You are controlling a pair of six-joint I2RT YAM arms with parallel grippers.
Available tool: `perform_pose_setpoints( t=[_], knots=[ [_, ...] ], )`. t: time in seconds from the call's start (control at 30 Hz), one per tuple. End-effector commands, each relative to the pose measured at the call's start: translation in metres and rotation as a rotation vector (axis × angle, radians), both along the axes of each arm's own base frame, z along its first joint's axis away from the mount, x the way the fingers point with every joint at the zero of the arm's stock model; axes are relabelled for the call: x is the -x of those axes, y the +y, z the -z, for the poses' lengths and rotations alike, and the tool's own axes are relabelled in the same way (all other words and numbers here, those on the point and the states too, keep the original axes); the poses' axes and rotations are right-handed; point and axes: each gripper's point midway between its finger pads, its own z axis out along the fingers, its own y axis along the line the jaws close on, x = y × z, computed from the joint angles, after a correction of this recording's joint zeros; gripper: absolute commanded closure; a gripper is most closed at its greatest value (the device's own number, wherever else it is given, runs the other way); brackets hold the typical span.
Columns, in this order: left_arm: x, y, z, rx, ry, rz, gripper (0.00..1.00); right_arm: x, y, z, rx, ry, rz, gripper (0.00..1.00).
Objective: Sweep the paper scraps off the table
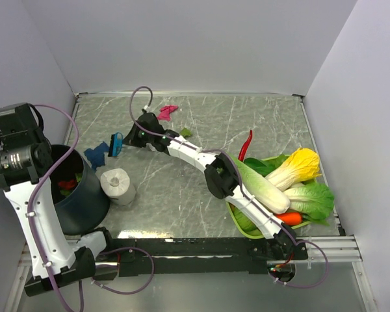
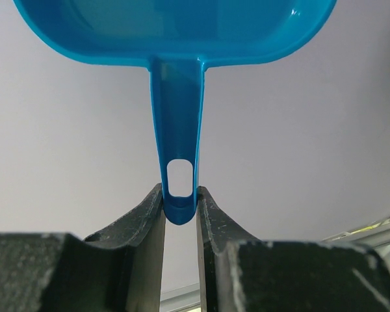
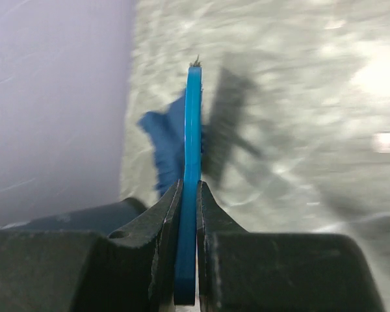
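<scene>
From above, the right gripper (image 1: 131, 135) stretches far across the surface (image 1: 182, 195), holding a small blue brush (image 1: 117, 143) just beside a blue paper scrap (image 1: 96, 155). That scrap lies near the left wall, between the brush and a dark bin (image 1: 84, 201). A magenta scrap (image 1: 167, 112) and a green scrap (image 1: 185, 132) lie apart from it, toward the back wall. Red and green wads (image 1: 68, 183) show inside the bin. The left arm (image 1: 32, 214) hangs high over the bin, and a white tissue roll (image 1: 117, 184) stands just beside it.

In the left wrist view, the left gripper (image 2: 180, 201) pinches the handle of a blue dustpan (image 2: 175, 32). The pan is up against bare white wall, nowhere near the surface. To do this step well, I judge the pan's lip should lie flat close behind the blue scrap before the brush pushes.

In the right wrist view, the fingers are pressed onto the brush's thin body, seen edge-on, with the blue scrap just left of the bristles. The picture is blurred. Short, low strokes with the bristles touching the surface, kept off the tissue roll, look right.

The surface is grey marble pattern with pale veins and a metal rail at the near edge. Plain white walls close it in — the left wall sits near the scrap, leaving little room for the pan.
</scene>
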Motion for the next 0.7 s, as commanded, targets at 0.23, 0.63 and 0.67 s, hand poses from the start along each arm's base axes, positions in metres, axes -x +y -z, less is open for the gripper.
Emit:
perform_pose_setpoints(
  t=[0.23,0.63,0.67],
  knots=[
    [0.011,-0.005,-0.009,-0.027,-0.105,0.030,0.99,-0.023,-0.039,0.001,0.046,-0.071,-0.019,1.00],
    [-0.003,-0.011,-0.005,0.039,-0.217,0.117,0.99,-0.009,-0.118,-0.040,0.284,-0.093,-0.003,1.00],
    [-0.005,-0.010,-0.007,0.040,-0.227,0.122,0.99,-0.012,-0.130,-0.039,0.309,-0.103,0.002,1.00]
  ],
)
